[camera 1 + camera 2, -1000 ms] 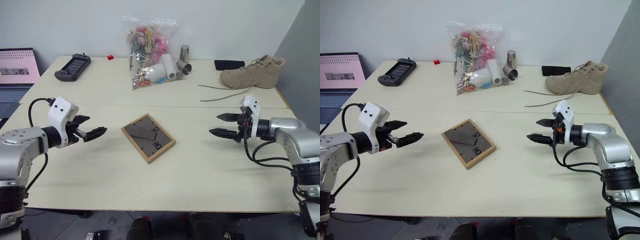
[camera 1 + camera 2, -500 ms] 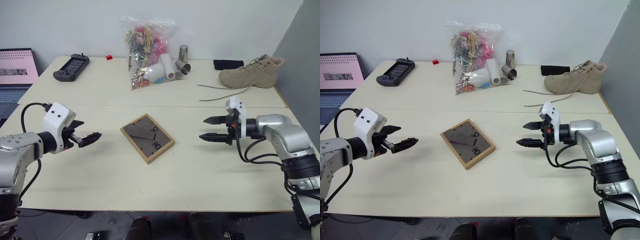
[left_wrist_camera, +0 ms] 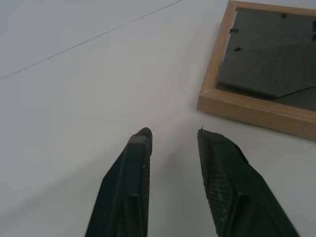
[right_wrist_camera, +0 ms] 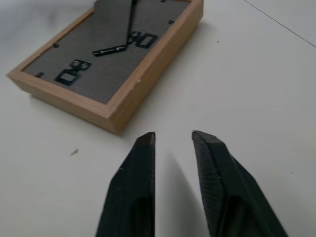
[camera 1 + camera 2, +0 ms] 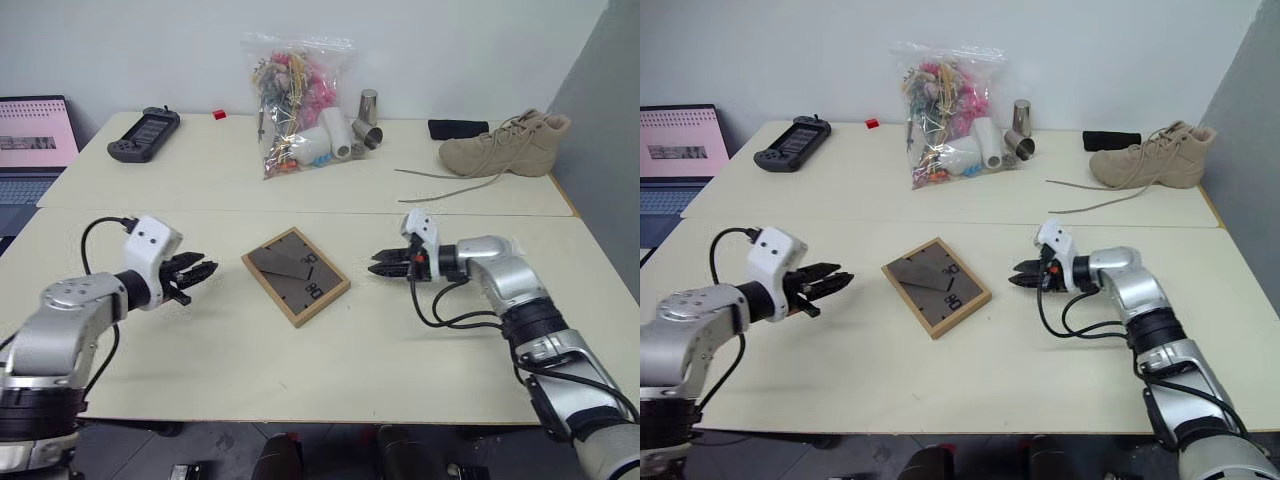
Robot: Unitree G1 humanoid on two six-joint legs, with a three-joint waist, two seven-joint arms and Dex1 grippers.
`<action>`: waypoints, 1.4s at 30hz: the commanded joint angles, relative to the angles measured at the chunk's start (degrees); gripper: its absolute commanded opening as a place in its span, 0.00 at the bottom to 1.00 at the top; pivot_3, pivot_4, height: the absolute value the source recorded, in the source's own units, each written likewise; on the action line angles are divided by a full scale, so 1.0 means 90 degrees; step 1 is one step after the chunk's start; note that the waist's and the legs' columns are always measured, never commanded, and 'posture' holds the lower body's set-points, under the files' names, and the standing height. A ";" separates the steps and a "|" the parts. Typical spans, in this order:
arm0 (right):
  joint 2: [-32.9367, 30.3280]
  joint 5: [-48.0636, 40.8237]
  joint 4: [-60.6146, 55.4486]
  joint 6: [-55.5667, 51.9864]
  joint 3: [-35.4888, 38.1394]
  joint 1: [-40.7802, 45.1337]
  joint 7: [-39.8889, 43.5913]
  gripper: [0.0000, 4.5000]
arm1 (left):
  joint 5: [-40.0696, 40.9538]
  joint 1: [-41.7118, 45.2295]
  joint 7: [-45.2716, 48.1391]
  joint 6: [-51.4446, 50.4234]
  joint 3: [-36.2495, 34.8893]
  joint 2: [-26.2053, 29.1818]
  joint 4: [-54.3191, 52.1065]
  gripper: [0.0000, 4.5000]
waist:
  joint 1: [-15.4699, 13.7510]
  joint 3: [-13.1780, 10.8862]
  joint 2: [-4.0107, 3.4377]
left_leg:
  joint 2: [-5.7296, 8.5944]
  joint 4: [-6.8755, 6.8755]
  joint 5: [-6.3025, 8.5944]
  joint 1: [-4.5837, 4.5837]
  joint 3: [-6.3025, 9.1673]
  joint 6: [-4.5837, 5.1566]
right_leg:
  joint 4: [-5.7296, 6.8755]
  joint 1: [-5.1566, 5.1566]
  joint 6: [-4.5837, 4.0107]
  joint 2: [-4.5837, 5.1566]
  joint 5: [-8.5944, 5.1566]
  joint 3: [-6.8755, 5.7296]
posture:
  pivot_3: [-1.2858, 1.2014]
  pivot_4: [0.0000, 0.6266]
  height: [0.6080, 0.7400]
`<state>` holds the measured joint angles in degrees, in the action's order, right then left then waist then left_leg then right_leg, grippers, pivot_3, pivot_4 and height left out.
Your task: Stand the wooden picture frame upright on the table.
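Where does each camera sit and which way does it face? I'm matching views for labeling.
Eye views: on the head, looking forward and down over the table, both arms showing.
Left wrist view: along the left gripper toward the wooden picture frame.
Right wrist view: along the right gripper toward the same frame.
Shared: all show the frame lying back-up.

Wooden picture frame (image 5: 296, 275) flat, back up; bare table (image 5: 330, 370) on every side. Nearest clutter, plastic bag (image 5: 292, 105), well beyond frame across seam.
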<state>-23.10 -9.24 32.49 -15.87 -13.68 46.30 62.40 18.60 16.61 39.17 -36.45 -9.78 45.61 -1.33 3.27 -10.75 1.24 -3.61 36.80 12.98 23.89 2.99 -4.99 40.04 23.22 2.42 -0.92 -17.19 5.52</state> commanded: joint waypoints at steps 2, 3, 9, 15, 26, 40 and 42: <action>0.0230 0.0340 0.0320 0.0524 -0.0018 0.0255 -0.0167 0.00 | -0.0360 0.0329 -0.0215 0.0442 0.0281 -0.0266 0.0220 0.05 | 0.0001 0.0000 0.0000 | 0.0000 0.0000 0.0000 0.0000 0.0000 0.0000 | 0.0001 0.0000 0.0000 0.0000 0.0000 0.0000 | 0.52 0.24 1.00; 0.0285 0.0364 0.0322 0.0542 -0.0027 0.0260 -0.0179 0.00 | -0.0373 0.0389 -0.0232 0.0483 0.0327 -0.0354 0.0293 0.01 | 0.0000 0.0000 0.0000 | 0.0000 0.0000 0.0000 0.0000 0.0000 0.0000 | 0.0000 0.0000 0.0000 0.0000 0.0000 0.0001 | 0.52 0.24 1.00; 0.0404 0.0331 -0.0445 0.0244 -0.0266 -0.0045 0.0321 0.00 | -0.0758 0.0798 -0.0266 0.1030 0.0734 -0.0745 0.1062 0.01 | -0.0002 0.0000 0.0000 | 0.0001 0.0002 0.0000 -0.0001 0.0001 0.0000 | 0.0006 0.0000 0.0000 0.0000 0.0000 0.0000 | 0.52 0.24 1.00; 0.0508 0.0217 -0.1595 -0.0374 -0.0502 -0.0483 0.0471 0.00 | -0.1078 0.1235 -0.0199 0.1547 0.1032 -0.1048 0.1946 0.01 | -0.0005 0.0000 -0.0001 | 0.0003 0.0006 0.0000 -0.0001 0.0004 0.0000 | 0.0013 0.0000 0.0000 0.0001 0.0000 -0.0003 | 0.52 0.24 1.00; 0.0480 0.0108 -0.2474 -0.1014 -0.0661 -0.0800 0.0614 0.00 | -0.1333 0.1950 -0.0200 0.2062 0.1090 -0.1436 0.2831 0.01 | -0.0013 0.0001 0.0001 | 0.0006 0.0013 0.0000 0.0000 0.0009 0.0000 | 0.0021 -0.0001 0.0000 0.0001 0.0000 -0.0007 | 0.52 0.24 1.00; 0.0514 -0.0058 -0.2632 -0.1365 -0.0678 -0.0915 0.0602 0.00 | -0.1437 0.1964 -0.0247 0.2217 0.1007 -0.1592 0.2975 0.01 | -0.0007 0.0001 0.0001 | 0.0005 0.0012 0.0000 -0.0001 0.0010 0.0000 | 0.0021 -0.0001 0.0000 0.0000 0.0000 -0.0007 | 0.52 0.24 1.00; 0.0516 -0.0040 -0.2591 -0.1341 -0.0694 -0.0897 0.0620 0.00 | -0.1467 0.1984 -0.0264 0.2240 0.1028 -0.1611 0.2998 0.01 | -0.0007 0.0001 0.0001 | 0.0005 0.0012 0.0000 -0.0001 0.0010 0.0000 | 0.0022 -0.0001 0.0000 0.0000 0.0000 -0.0007 | 0.52 0.24 1.00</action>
<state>-18.98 -8.47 10.17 -28.18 -19.88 37.46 67.95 5.63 33.72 36.89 -17.70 -0.32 31.36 26.42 3.21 -10.74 1.25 -3.56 36.91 12.98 23.88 3.08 -4.99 40.23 23.21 2.43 -0.92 -17.19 5.45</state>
